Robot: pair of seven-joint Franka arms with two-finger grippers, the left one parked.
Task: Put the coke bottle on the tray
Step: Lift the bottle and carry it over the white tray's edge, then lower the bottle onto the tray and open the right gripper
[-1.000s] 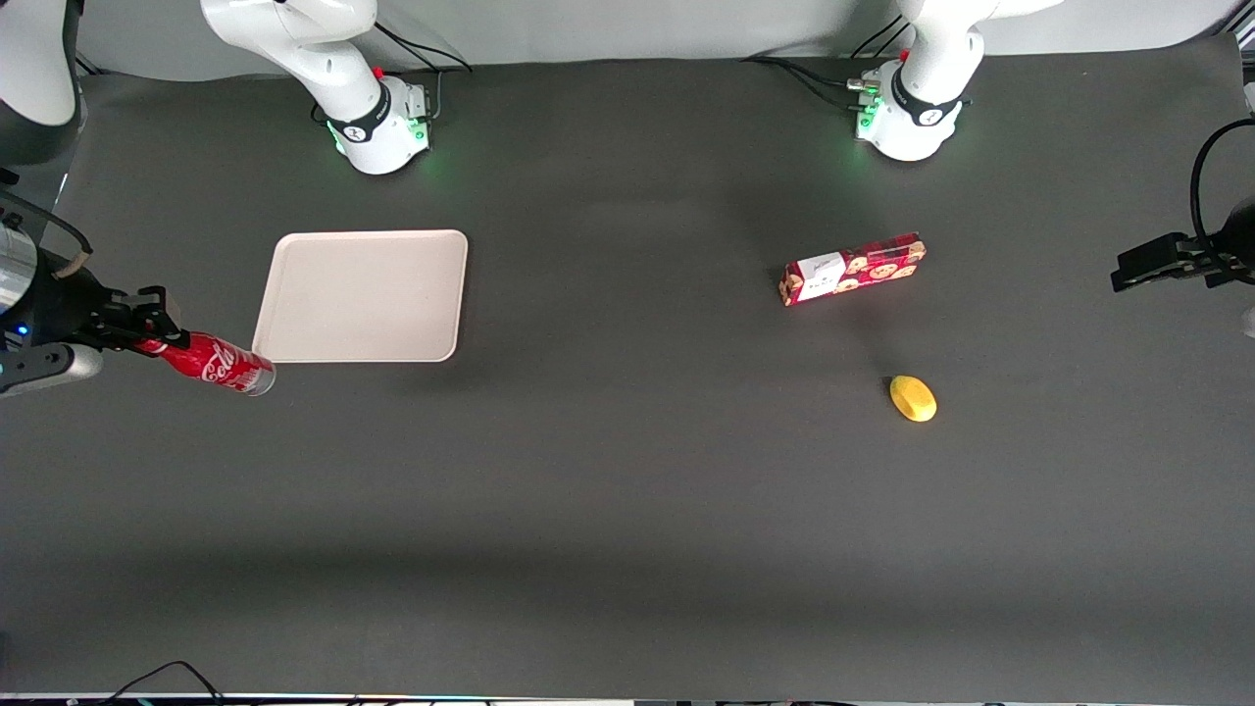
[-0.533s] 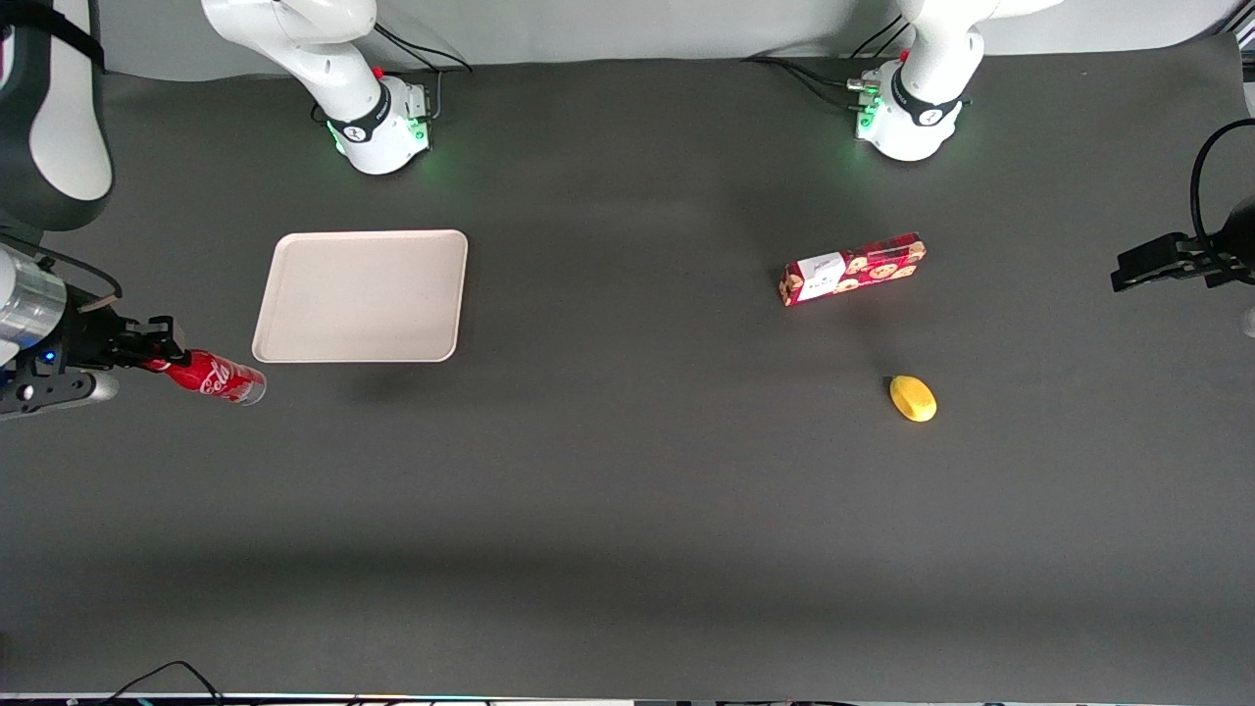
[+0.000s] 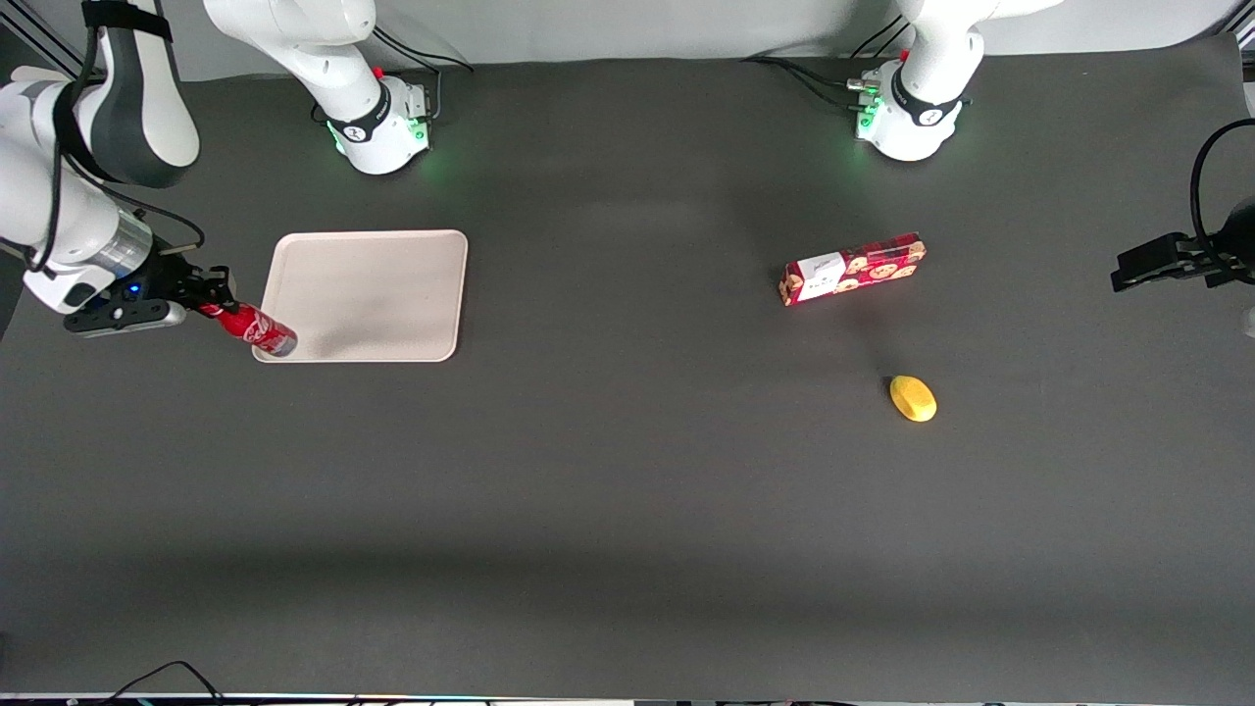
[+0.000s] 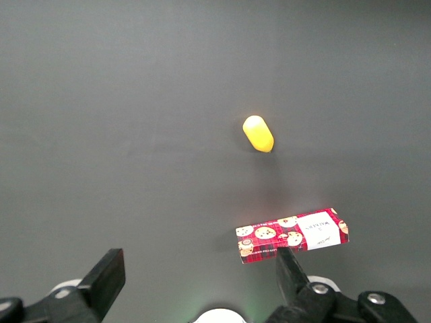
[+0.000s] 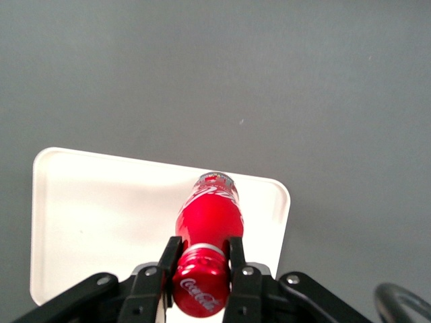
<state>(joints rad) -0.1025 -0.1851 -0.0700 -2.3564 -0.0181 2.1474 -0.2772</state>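
My right gripper [image 3: 214, 306] is shut on the neck of the coke bottle [image 3: 253, 330], a slim red bottle with white script. It holds the bottle tilted in the air, silvery base over the tray's corner nearest the front camera at the working arm's end. The beige tray [image 3: 382, 284] lies flat on the dark table. In the right wrist view the gripper [image 5: 201, 259] has both fingers pressed on the bottle [image 5: 207, 225] just below its red cap, with the tray [image 5: 101, 215] beneath it.
A red cookie box [image 3: 853, 269] and a yellow lemon-like object [image 3: 913, 398] lie toward the parked arm's end of the table; both also show in the left wrist view, the box [image 4: 293, 235] and the yellow object [image 4: 258, 133]. Arm bases stand along the table's back edge.
My gripper has carried the bottle away from the front camera and toward the tray. The bottle's base now hangs over the tray's near corner; before it was off the tray.
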